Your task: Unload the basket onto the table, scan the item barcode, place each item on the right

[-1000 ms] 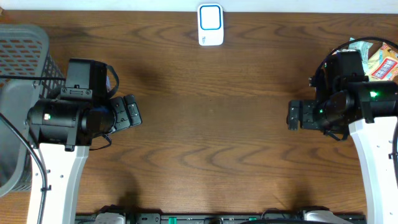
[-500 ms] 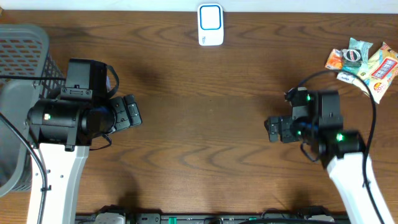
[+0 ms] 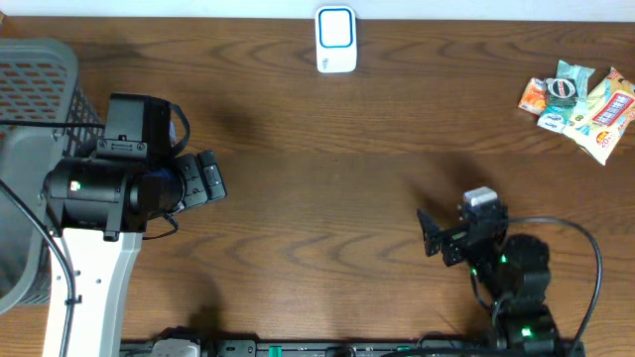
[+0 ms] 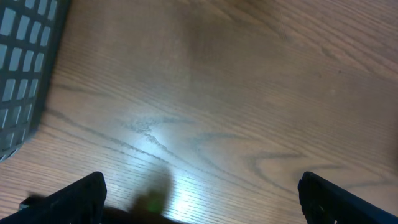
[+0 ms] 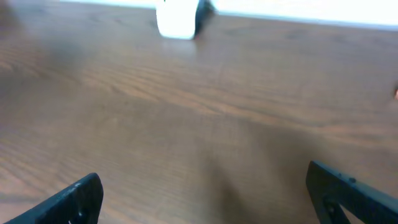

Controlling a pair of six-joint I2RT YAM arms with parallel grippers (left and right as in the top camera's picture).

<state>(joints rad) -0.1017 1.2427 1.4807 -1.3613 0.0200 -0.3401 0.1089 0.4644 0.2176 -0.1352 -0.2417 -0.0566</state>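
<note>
A pile of colourful snack packets (image 3: 577, 96), the items, lies at the far right of the wooden table. The white scanner with a blue face (image 3: 335, 40) stands at the middle of the back edge; it shows blurred at the top of the right wrist view as the scanner (image 5: 177, 18). My left gripper (image 3: 212, 177) hangs open over bare wood at the left, its fingertips (image 4: 74, 199) wide apart with nothing between them. My right gripper (image 3: 435, 238) is open near the front right, well away from the packets, fingertips (image 5: 354, 196) spread over bare wood.
A grey mesh basket (image 3: 40, 74) stands at the left edge, close behind the left arm, and its wall (image 4: 22, 68) fills the left side of the left wrist view. A black cable loops around the right arm near the front edge.
The right arm has swung from the far right toward the front edge and a little left, uncovering the snack packets. The left arm has not moved.
</note>
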